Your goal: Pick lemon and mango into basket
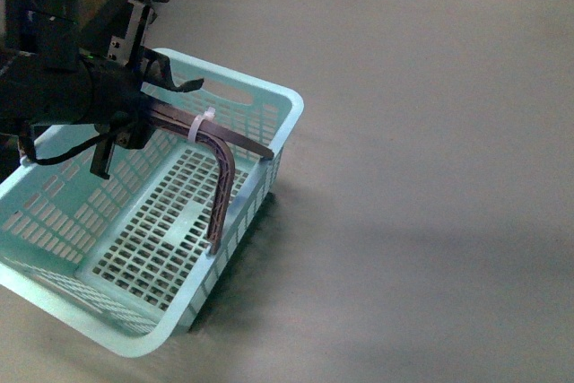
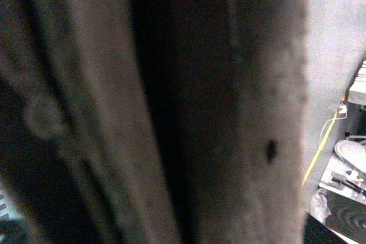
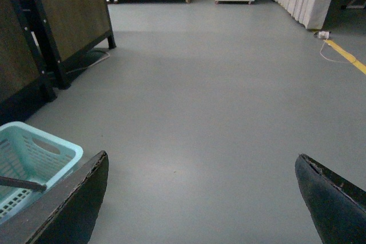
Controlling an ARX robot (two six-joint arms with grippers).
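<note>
Aqua basket (image 1: 260,85) holds no lemon or mango yet, so nothing looks done; right claw (image 3: 201,159) gapes empty, left claw (image 1: 169,75) unclear.

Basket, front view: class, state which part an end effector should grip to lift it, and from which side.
Probably the rim of the basket at a handle slot, gripped from above. Its thin edge runs along the top with the slot beneath, so it looks easy to close around.

You see the basket (image 1: 242,76) at lower left in the front view: light aqua, upright, slotted walls and floor. The robot's brown gripper reaches over its interior, with a white zip tie (image 1: 199,125) on it.
</note>
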